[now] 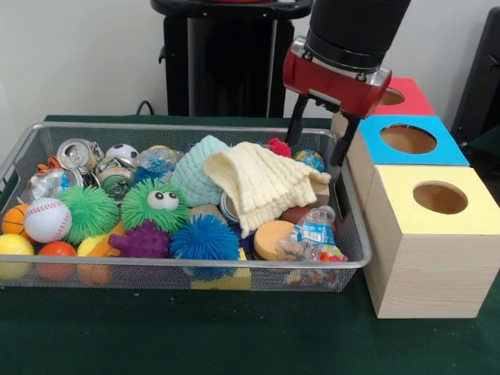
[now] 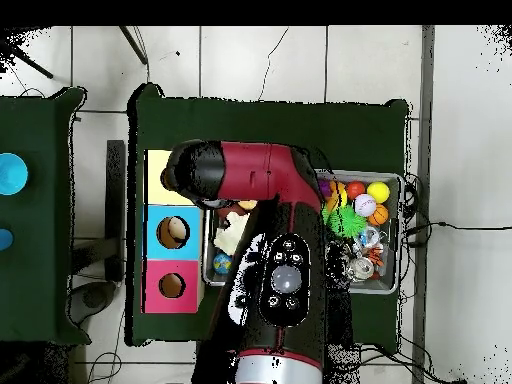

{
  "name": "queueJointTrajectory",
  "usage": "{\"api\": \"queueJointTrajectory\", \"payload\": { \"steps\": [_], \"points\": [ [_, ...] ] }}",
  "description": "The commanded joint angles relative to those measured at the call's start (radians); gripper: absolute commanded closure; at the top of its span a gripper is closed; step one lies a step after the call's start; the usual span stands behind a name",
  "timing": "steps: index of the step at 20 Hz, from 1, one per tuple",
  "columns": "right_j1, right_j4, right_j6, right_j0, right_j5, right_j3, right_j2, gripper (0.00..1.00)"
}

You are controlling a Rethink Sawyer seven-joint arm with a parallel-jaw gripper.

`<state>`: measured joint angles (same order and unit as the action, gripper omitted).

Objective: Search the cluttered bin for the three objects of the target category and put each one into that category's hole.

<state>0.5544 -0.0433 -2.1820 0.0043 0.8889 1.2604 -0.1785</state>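
The wire-mesh bin is full of clutter; in the overhead view both its ends show past the arm. A clear crumpled bottle with a blue-and-white label lies at the bin's front right. Another clear bottle lies at the back middle. A third piece of crumpled clear plastic lies at the left end. My gripper hangs open and empty over the bin's far right corner, above a cream cloth. The arm hides it in the overhead view.
Three wooden boxes with round holes stand right of the bin: yellow top, blue top, red top. The bin also holds spiky balls, a baseball, metal cans and a teal knitted item.
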Motion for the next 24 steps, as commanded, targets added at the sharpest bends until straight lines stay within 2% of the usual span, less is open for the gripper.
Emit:
{"api": "queueJointTrajectory", "payload": {
  "steps": [1,6,11,13,16,18,24],
  "points": [
    [-0.026,0.087,-0.412,0.046,0.068,0.057,-0.07,0.0],
    [-0.025,0.124,-0.436,0.05,0.069,0.064,-0.078,0.0],
    [-0.024,0.119,-0.365,0.03,0.047,0.065,-0.057,0.0],
    [-0.027,0.111,-0.298,0.008,0.035,0.065,-0.03,0.0],
    [-0.053,0.104,-0.248,-0.016,0.025,0.045,-0.001,0.0],
    [-0.056,0.105,-0.213,-0.031,-0.016,0.062,0.028,0.0],
    [-0.081,0.114,-0.2,-0.058,-0.113,0.101,0.081,0.0]
  ]
}}
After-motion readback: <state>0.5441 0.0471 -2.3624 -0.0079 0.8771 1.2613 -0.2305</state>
